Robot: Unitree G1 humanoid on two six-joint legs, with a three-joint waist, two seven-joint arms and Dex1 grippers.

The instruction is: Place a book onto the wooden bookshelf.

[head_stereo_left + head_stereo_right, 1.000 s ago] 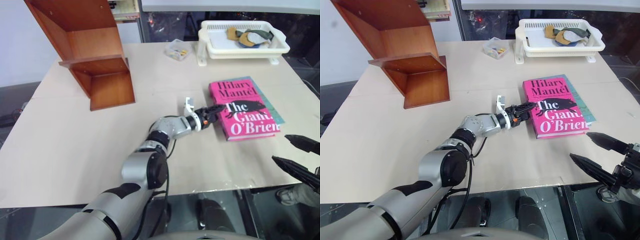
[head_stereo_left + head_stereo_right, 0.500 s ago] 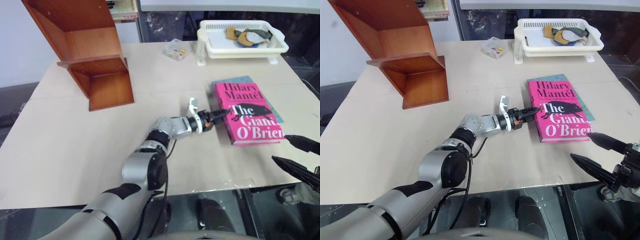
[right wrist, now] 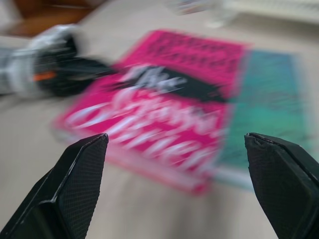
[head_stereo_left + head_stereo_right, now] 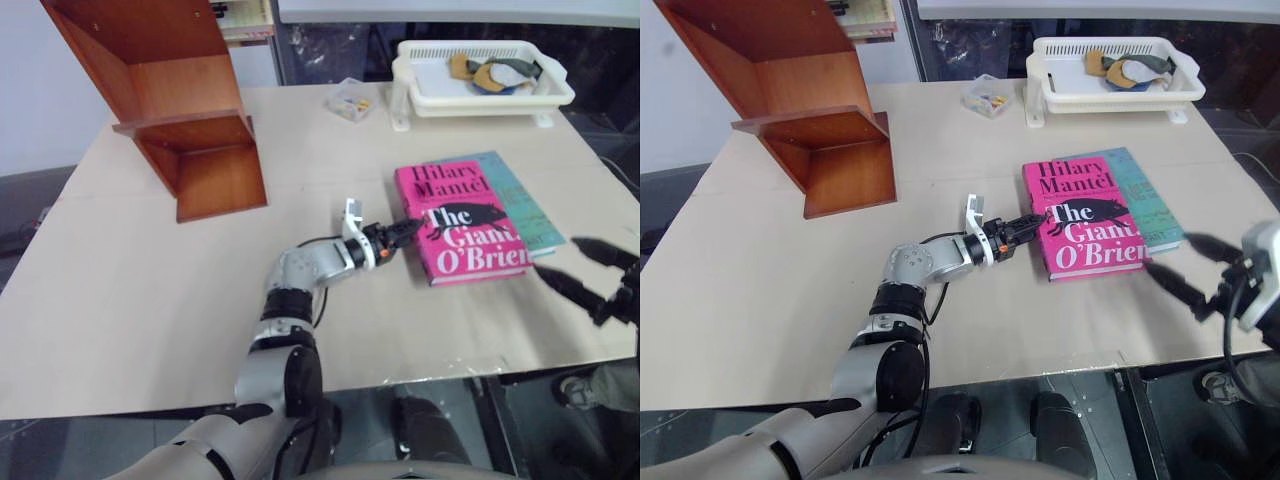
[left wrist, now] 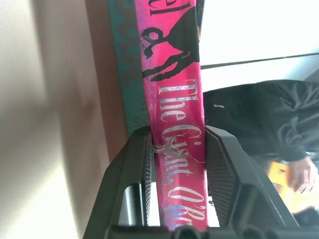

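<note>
beige tabletop [image 4: 150, 290], seam across it; white basket tray [image 4: 485, 80] at far edge; dark floor [image 4: 30, 200] beyond; pale wall [image 4: 40, 100] back left.

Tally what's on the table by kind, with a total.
Books: 2, the pink book and the teal book beneath it
Wooden bookshelf: 1
White basket tray: 1
Small clear box: 1
Total: 5

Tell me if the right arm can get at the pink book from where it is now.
Probably yes. The right claw is open beside the pink book, with bare table between them. The left claw already grips its opposite edge.
</note>
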